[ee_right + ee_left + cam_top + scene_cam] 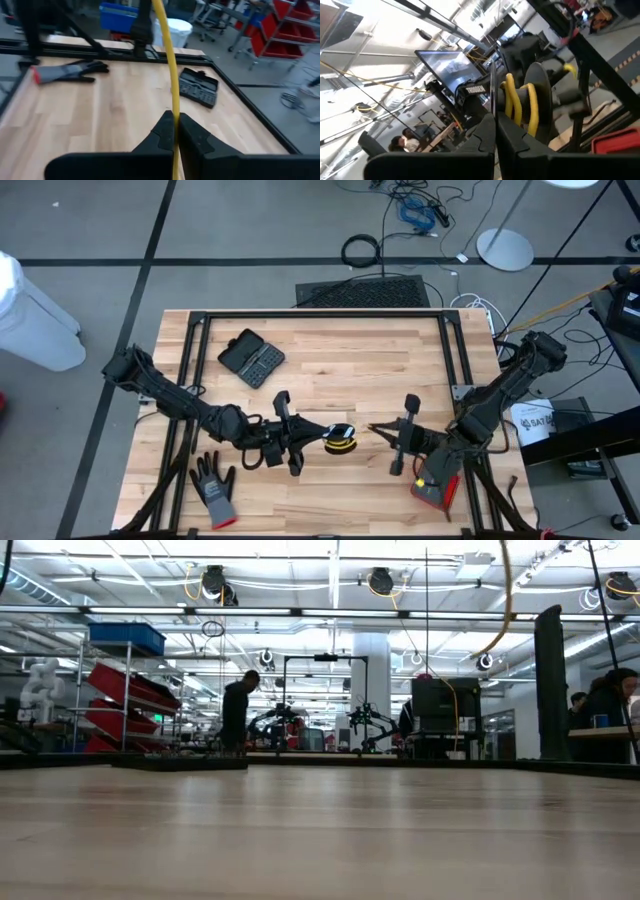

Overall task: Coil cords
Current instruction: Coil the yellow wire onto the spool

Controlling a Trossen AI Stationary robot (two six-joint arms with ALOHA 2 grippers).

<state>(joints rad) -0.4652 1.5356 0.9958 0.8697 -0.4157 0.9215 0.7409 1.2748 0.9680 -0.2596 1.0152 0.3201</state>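
The yellow cord is mostly wound into a small coil around its black round part, near the middle of the table toward its front edge. My left gripper comes from the left and is shut at the coil. A free strand leads right from the coil to my right gripper, which is shut on it. In the right wrist view the strand runs straight away from my shut fingers. The low view shows neither cord nor grippers. My left gripper pinches a thin black disc of the round part, seen edge-on between its two fingers. The yellow turns sit just beside that disc. The fingers come roughly level from the table's left, and the coil is held up off the table. My right gripper pinches a single strand of the yellow cord between its two fingertips. The fingers come from the table's right, slanting slightly down. The strand passes through the gap and runs on straight above the table top toward the coil.
A grey glove lies at the near left and a black case at the far left of the table. A red and black object sits under the right arm. Black frame rails border the table top.
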